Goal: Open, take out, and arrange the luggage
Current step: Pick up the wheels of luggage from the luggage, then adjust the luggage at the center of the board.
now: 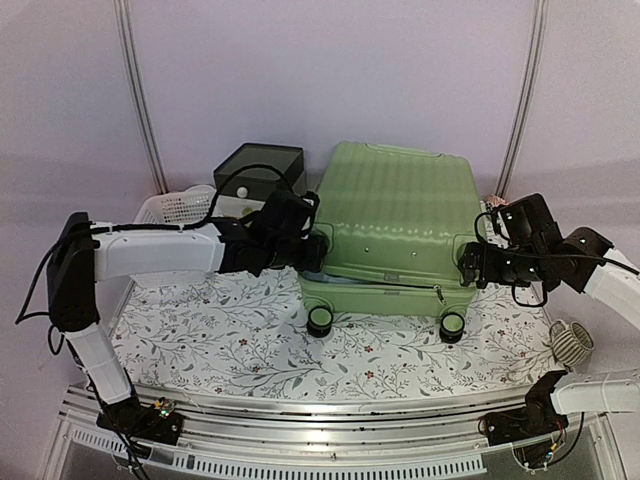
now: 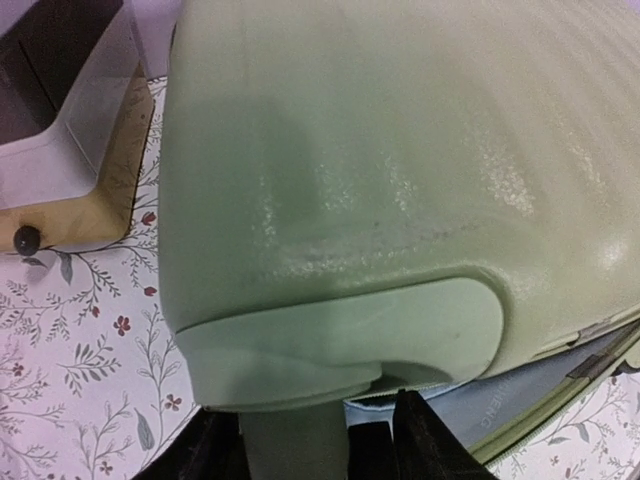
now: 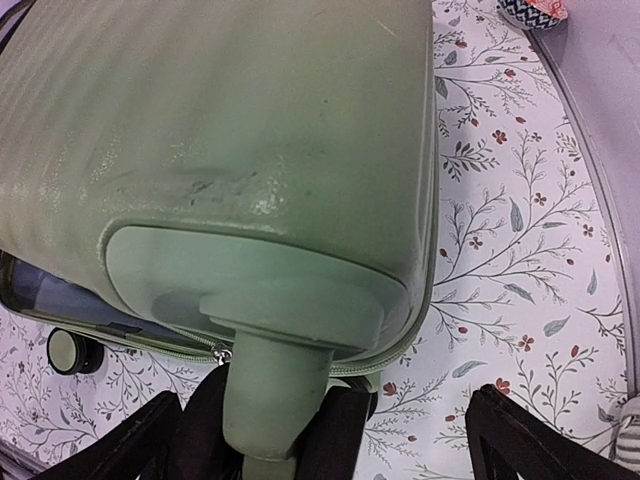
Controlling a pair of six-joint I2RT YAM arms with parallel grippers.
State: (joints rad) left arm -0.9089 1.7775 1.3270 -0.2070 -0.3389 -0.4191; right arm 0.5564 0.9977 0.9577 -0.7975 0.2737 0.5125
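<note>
Two arms flank the luggage (image 1: 400, 210), which lies flat at the middle of the floral-clothed counter (image 1: 230, 320). Its ribbed shell faces up and its two black wheels (image 1: 320, 320) sit on the 6 o'clock edge. The upper shell stands slightly off the lower one. A narrow gap runs along the near side, and the left wrist view shows pale lining (image 2: 470, 400) inside it.

At the case's 8 o'clock corner is the left end effector (image 1: 305, 250). In its wrist view, dark fingers (image 2: 425, 445) stand on either side of a green wheel post (image 2: 290, 450), but whether they press on it cannot be told.

At the 4 o'clock corner is the right end effector (image 1: 478, 265), jaws spread wide. Its fingers (image 3: 530, 430) stand well clear of the wheel between them, gripping nothing.

A dark-lidded box (image 1: 260, 165) sits just beside the case at its 10 o'clock, and a white mesh basket (image 1: 180, 205) lies further out toward 9 o'clock.
</note>
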